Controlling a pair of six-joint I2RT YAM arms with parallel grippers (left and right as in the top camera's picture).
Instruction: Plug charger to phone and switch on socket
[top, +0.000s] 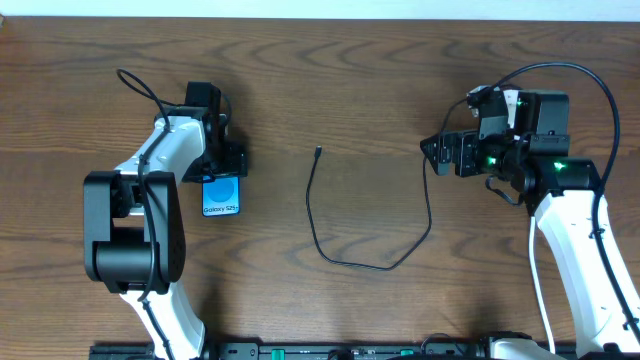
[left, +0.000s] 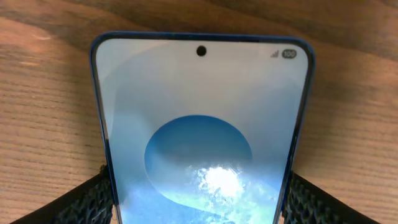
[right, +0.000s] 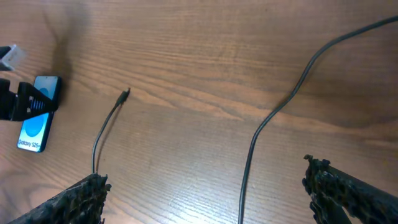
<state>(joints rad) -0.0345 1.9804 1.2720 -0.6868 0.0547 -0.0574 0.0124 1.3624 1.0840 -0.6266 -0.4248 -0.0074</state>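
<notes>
The phone (top: 222, 196) lies on the wooden table with its blue screen up, showing "Galaxy S25+". My left gripper (top: 220, 172) is shut on its far end; in the left wrist view both fingers (left: 199, 186) press the edges of the phone (left: 199, 112). The charger cable (top: 330, 255) curves across the middle of the table, and its plug tip (top: 318, 151) lies free to the right of the phone. My right gripper (top: 445, 152) is open and empty above the cable, which runs between the fingers (right: 205, 177) in the right wrist view. The socket is out of view.
The cable's other end (top: 428, 185) runs up under the right arm. In the right wrist view the plug tip (right: 126, 93) lies a little right of the held phone (right: 34, 124). Bare wooden table (top: 330, 80) surrounds everything.
</notes>
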